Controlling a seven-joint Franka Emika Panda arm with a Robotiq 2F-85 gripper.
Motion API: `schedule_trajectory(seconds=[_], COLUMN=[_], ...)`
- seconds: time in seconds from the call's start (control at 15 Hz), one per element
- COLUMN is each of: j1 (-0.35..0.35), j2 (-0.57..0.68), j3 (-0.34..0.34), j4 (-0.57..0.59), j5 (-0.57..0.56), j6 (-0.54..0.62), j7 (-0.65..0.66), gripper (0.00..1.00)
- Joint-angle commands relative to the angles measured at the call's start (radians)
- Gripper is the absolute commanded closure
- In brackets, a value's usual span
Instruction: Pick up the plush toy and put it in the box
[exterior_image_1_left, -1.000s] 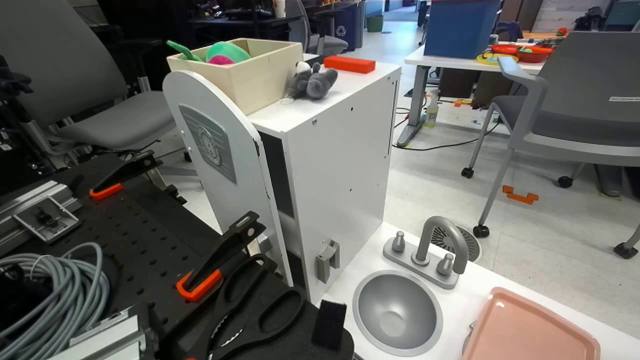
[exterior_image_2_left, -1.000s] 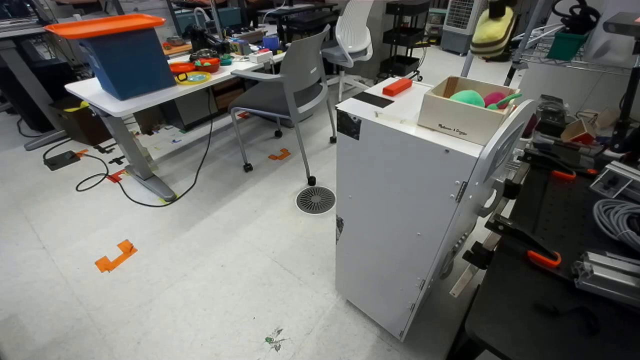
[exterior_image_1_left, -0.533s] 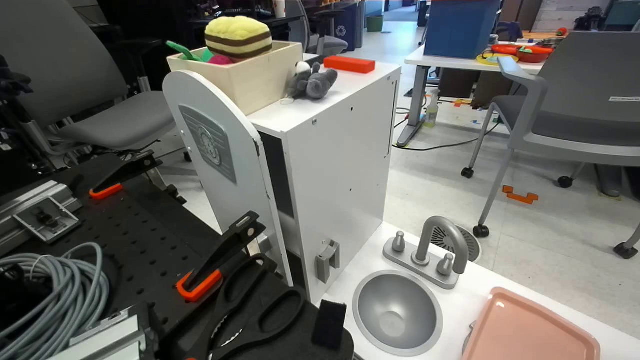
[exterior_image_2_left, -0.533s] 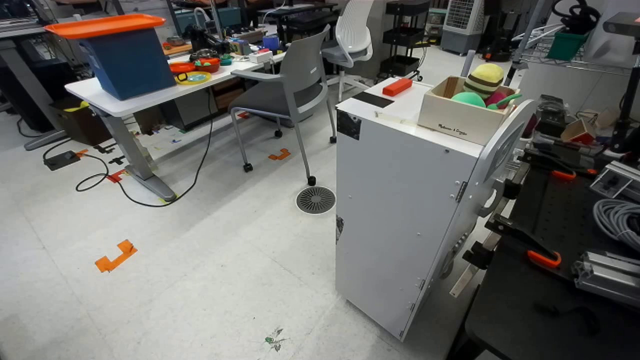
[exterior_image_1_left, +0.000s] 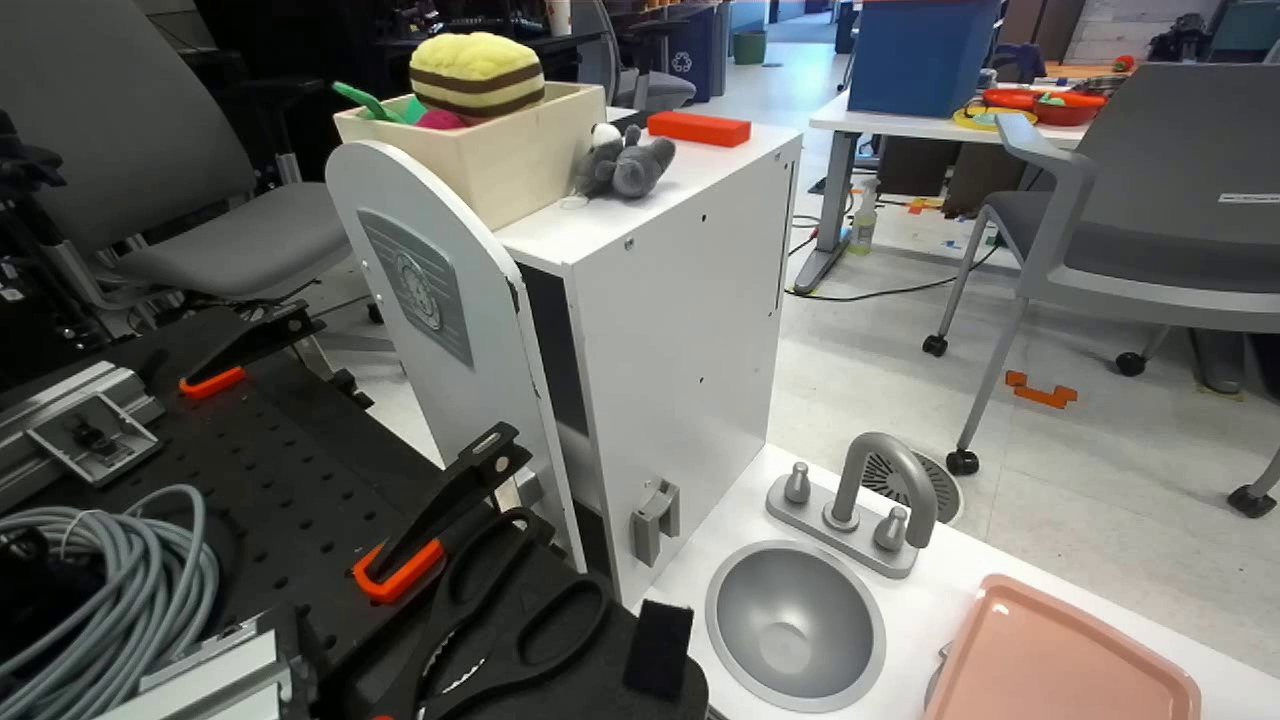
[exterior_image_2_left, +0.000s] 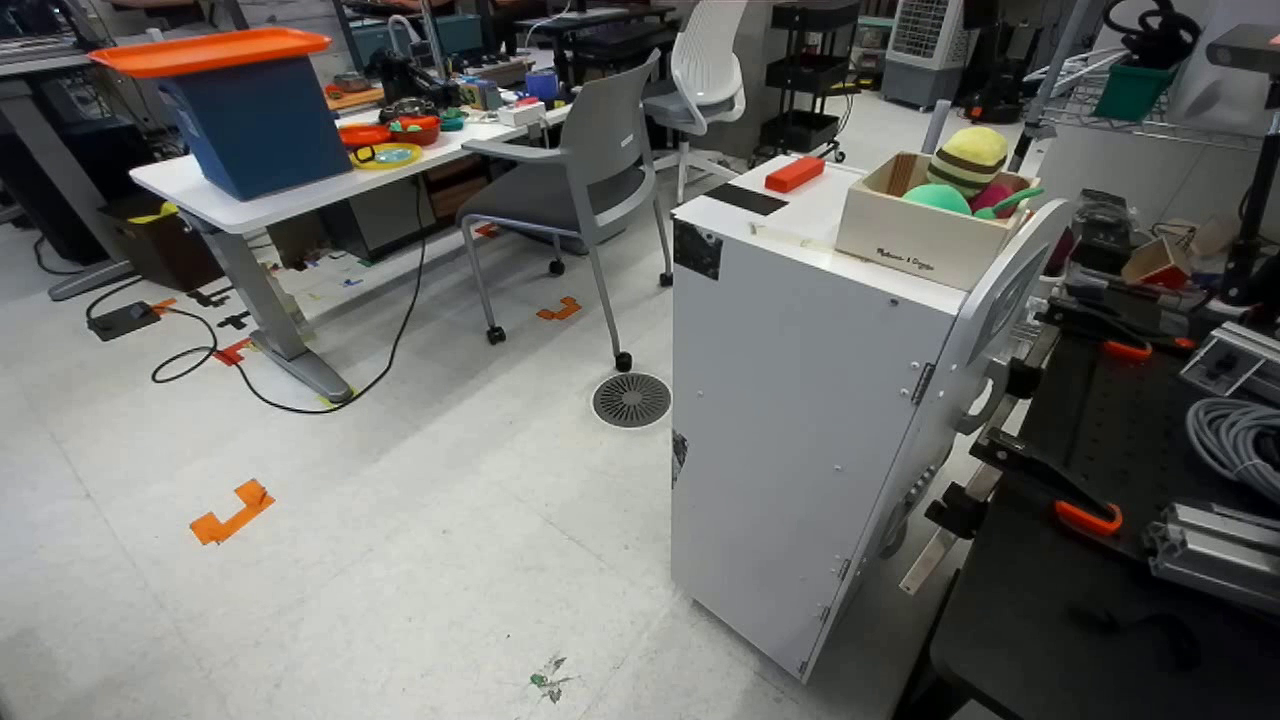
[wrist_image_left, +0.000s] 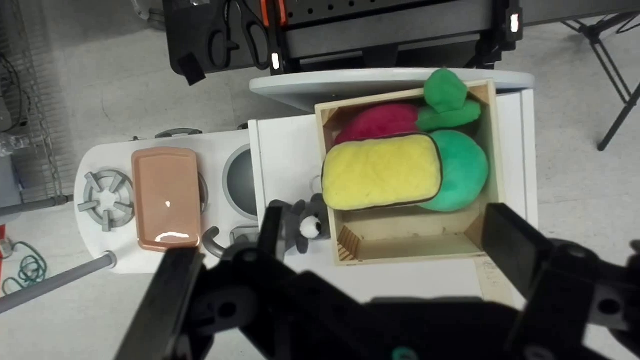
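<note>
The plush toy, yellow with brown stripes, rests at a slant in the box, on top of a round green plush and a dark pink one. Its upper part stands above the rim; in the wrist view one end overlaps the box's wall. My gripper is open, its fingers wide apart, and nothing is between them. From the wrist view it looks down on the box from above. Neither exterior view clearly shows the gripper.
The box stands on a tall white cabinet. Beside it lie a grey plush and an orange-red block. A toy sink and pink tray are lower down, near a black pegboard table with clamps.
A second ago the toy hung from my gripper high above the box. Half a second ago it was down on the other plushes, let go, and it has stayed there since.
</note>
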Motion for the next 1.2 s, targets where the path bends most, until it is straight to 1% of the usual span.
schedule_trajectory(seconds=[0.0, 0.4, 0.47, 0.67, 1.13], j1=[0.009, 0.050, 0.040, 0.053, 0.052], j2=[-0.025, -0.024, 0.000, 0.000, 0.000], j3=[0.017, 0.065, 0.054, 0.068, 0.068], j4=[-0.009, -0.017, -0.003, -0.005, -0.006], j5=[0.027, 0.028, 0.017, 0.017, 0.017], j6=[-0.011, -0.041, -0.011, -0.026, -0.026], j7=[-0.045, -0.115, -0.081, -0.087, -0.093], gripper=[0.00, 0.00, 0.00, 0.00, 0.00])
